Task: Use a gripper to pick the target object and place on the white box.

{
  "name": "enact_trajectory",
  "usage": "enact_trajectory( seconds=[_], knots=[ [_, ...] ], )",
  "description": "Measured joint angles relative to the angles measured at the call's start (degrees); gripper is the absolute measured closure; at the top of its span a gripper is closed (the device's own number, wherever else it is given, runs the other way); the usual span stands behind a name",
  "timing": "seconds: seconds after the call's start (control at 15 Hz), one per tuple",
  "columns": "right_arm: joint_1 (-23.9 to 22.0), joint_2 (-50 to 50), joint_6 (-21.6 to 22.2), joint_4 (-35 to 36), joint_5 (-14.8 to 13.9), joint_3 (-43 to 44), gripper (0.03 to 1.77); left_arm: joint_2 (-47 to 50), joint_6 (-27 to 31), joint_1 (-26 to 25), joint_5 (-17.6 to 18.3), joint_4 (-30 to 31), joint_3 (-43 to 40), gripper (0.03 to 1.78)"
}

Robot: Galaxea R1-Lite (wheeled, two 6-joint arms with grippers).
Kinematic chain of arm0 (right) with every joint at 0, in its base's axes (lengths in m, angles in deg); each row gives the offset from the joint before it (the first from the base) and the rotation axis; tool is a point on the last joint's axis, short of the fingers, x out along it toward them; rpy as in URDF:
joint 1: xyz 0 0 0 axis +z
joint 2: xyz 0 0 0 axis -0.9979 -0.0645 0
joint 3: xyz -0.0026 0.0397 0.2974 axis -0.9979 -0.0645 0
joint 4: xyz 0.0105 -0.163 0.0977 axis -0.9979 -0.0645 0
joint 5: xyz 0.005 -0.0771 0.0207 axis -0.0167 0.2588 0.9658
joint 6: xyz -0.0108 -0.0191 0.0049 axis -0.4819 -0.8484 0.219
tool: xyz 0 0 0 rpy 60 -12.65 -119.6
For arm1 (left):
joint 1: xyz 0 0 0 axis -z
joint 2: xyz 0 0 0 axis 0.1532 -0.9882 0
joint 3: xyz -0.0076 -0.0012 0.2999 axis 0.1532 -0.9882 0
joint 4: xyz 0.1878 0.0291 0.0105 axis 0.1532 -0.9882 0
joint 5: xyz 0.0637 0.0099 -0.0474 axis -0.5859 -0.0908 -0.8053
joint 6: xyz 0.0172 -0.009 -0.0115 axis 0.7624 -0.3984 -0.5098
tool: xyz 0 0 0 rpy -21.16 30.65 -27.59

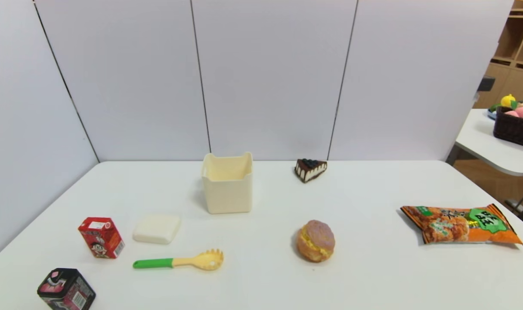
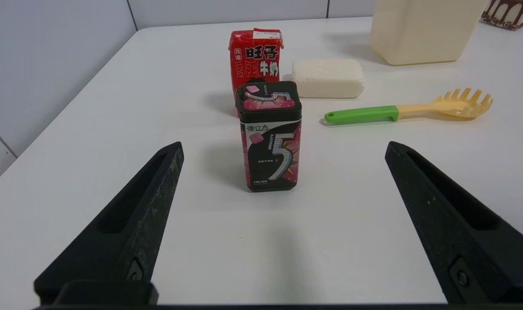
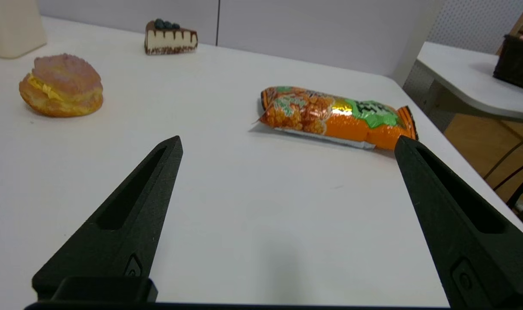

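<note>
Far left, the left gripper (image 2: 283, 146) hung low over the near-left part of the white table (image 1: 373, 275), its black fingers spread wide with nothing between them but bare tabletop. Just ahead of it stood the black gum tin (image 2: 270, 137), upright, and right behind that the red milk carton (image 2: 256, 56) — both on the table's left edge in the head view. Moving along, the flat white block (image 1: 157, 228) lay beside the carton, with the green-handled pasta fork (image 1: 179, 261) lying nearer the robot. Then the white box (image 1: 227, 183), upright toward the back of the table, open top, nothing visible inside. To its right, well apart and close to the back wall, sat the cake slice (image 1: 310, 169), chocolate top and blueberries up, untouched. Nearer the robot was the cream puff (image 1: 316, 240). Further right lay the orange snack bag (image 1: 461, 224), flat. And the right gripper (image 3: 287, 144) hovered over the near-right tabletop — fingers parted wide, holding nothing, the bag just beyond its tips.
</note>
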Motion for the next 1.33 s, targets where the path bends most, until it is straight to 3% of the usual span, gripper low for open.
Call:
enact_trajectory(
  seconds=[0.33,0.8,1.07,1.33],
  knots=[
    [0.0,0.0,2.47,-1.02,-0.24,0.0,0.1,0.0,-0.02,0.0,0.0,-0.02,0.0,0.12],
    [0.0,-0.02,2.49,-3.11,-0.05,0.6,0.1,0.0,0.0,0.0,0.0,0.0,0.0,0.12],
    [-0.02,-4.38,2.54,-11.84,-0.24,9.81,0.1,0.0,0.0,0.0,0.0,0.0,0.0,0.12],
    [0.0,-17.3,2.54,-21.41,-0.11,23.09,0.1,0.0,-0.05,0.0,0.0,-0.02,0.0,0.12]
  ],
)
